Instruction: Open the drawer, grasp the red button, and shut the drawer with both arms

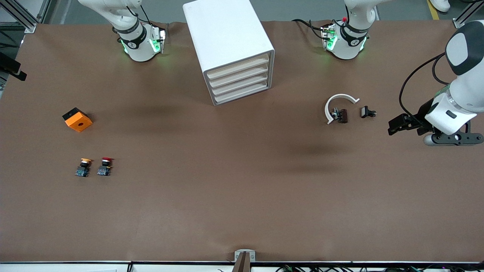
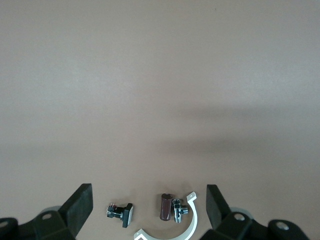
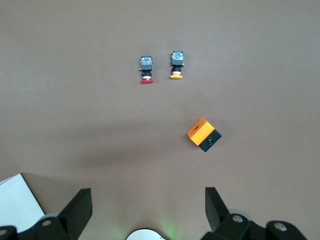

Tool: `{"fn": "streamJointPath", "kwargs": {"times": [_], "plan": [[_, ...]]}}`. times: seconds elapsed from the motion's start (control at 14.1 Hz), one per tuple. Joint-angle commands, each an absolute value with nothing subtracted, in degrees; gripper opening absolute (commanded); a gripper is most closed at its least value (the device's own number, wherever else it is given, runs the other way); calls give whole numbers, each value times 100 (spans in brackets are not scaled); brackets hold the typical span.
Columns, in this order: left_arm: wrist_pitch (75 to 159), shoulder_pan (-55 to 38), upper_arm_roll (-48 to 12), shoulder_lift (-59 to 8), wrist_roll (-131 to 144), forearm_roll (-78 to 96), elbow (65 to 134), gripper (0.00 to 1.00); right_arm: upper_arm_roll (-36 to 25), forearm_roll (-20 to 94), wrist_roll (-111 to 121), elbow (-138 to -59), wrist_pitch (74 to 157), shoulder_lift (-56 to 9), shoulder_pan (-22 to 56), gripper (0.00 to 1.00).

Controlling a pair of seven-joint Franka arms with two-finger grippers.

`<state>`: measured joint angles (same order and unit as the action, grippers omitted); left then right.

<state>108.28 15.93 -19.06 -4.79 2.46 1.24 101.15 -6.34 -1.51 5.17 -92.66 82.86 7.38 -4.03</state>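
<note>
The small red-capped button [image 1: 104,166] lies near the desk's right-arm end — both black grippers, left [image 2: 149,207] and right [image 3: 148,210], hover spread apart, empty.

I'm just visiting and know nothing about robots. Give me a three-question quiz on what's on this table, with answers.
1. True or false: the white drawer cabinet has a drawer pulled out.
2. Which lies nearer the orange cube: (a) the red-capped button or (b) the yellow-capped button?
3. Fill in: the left gripper hangs open over the table, holding ____.

Key: 1 false, all are shut. 2 b. 3 nothing.
</note>
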Motion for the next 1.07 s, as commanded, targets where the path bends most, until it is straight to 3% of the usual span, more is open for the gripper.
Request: {"fn": "streamJointPath", "kwargs": {"times": [0.0, 0.43, 0.99], "plan": [[10775, 1426, -1759, -360, 167, 35, 10160, 100, -642, -141, 562, -9431, 8367, 896, -360, 100], [10775, 125, -450, -360, 167, 35, 10108, 100, -571, -123, 536, -9431, 8341, 905, -308, 100], [10556, -158, -229, -229, 237, 35, 10160, 100, -571, 70, 325, -9431, 8341, 914, -246, 100]]}}
